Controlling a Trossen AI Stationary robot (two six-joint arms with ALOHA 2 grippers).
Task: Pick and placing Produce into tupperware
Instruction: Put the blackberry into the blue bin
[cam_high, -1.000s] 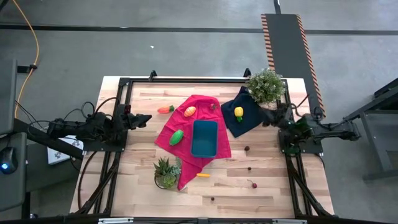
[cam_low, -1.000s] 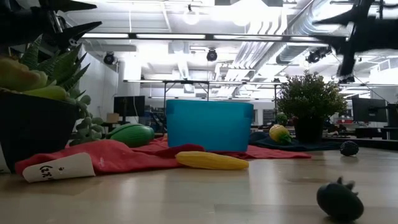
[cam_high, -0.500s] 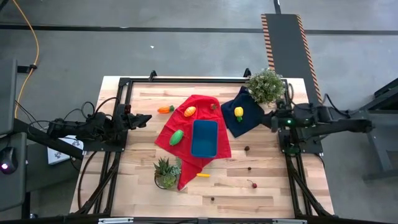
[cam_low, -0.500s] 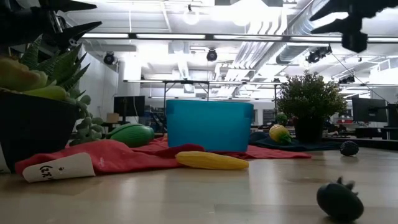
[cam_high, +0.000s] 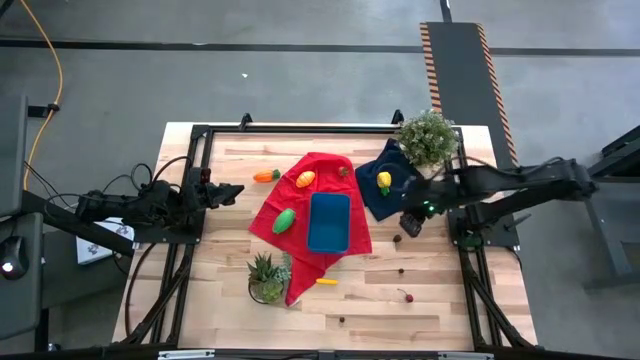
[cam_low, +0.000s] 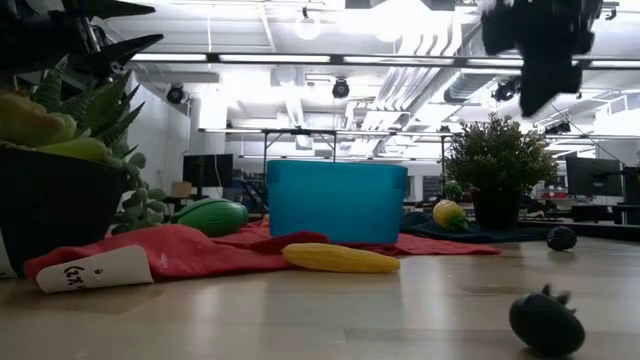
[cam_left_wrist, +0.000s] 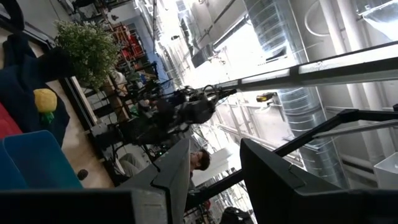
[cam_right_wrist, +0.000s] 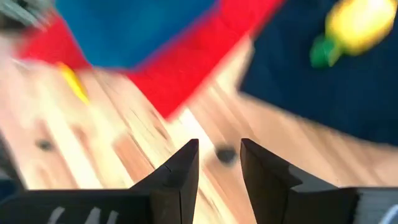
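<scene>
a: item 1, tupperware (cam_high: 329, 222)?
b: teal tub, sitting on the red cloth (cam_high: 270, 215) near the middle of the surface (cam_high: 430, 290). in the low view it is showing as a blue wall (cam_low: 336, 201).

a: item 2, produce?
b: about 10 pieces showing, counting the small red and dark ones. green piece (cam_high: 285, 220) lying on the red cloth just beside the tub. orange-and-yellow piece (cam_high: 306, 179) lying on the same cloth, farther back. orange carrot-like piece (cam_high: 266, 175) lying on bare wood beside the cloth. yellow piece with a green end (cam_high: 384, 181) resting on the navy cloth (cam_high: 392, 196). small yellow-orange piece (cam_high: 326, 282) lying on wood by the cloth's front tip.

a: item 3, hands?
b: right hand (cam_high: 410, 224) is hovering above the surface at the navy cloth's front edge, near a small dark object (cam_high: 397, 239); its fingers (cam_right_wrist: 180, 171) are standing slightly apart, gripping nothing. left hand (cam_high: 230, 192) is waiting at the left side, well apart from the tub, fingers part open and empty.

a: item 4, other?
b: 2 potted plants: 1 bushy (cam_high: 428, 138) at the back right, 1 succulent (cam_high: 267, 277) at the front.
</scene>
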